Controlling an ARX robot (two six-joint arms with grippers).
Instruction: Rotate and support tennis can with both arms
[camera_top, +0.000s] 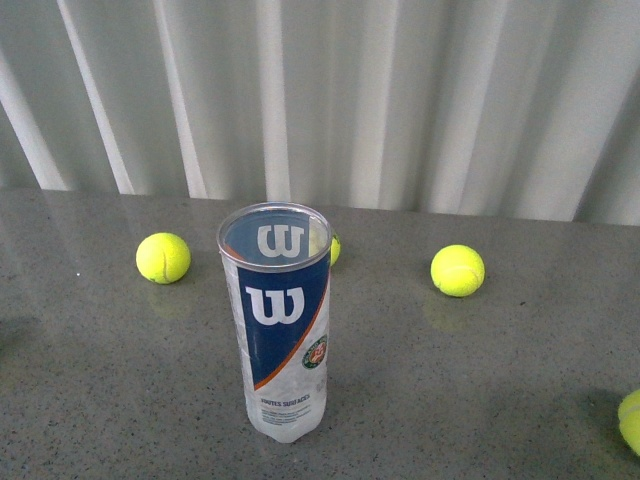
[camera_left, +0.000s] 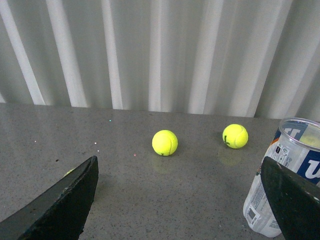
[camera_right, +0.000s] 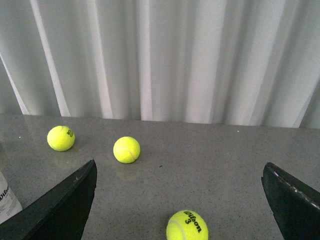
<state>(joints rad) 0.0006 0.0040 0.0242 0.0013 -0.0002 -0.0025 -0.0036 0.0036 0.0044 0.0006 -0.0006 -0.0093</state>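
The tennis can (camera_top: 281, 320) stands upright on the grey table, a clear tube with a navy and white label and a white "W". Neither arm shows in the front view. In the left wrist view the can (camera_left: 280, 175) rises just beyond one black finger (camera_left: 295, 200), outside the jaws, and my left gripper (camera_left: 180, 197) is open over bare table. My right gripper (camera_right: 180, 200) is open too, with a "Wilson 3" ball (camera_right: 187, 226) lying on the table between its fingers, untouched. A sliver of the can (camera_right: 6, 200) shows at that view's edge.
Yellow tennis balls lie around the can: one to its left (camera_top: 163, 257), one right (camera_top: 457, 270), one partly hidden behind it (camera_top: 334, 250), one at the near right edge (camera_top: 630, 420). A pleated white curtain (camera_top: 400, 90) backs the table.
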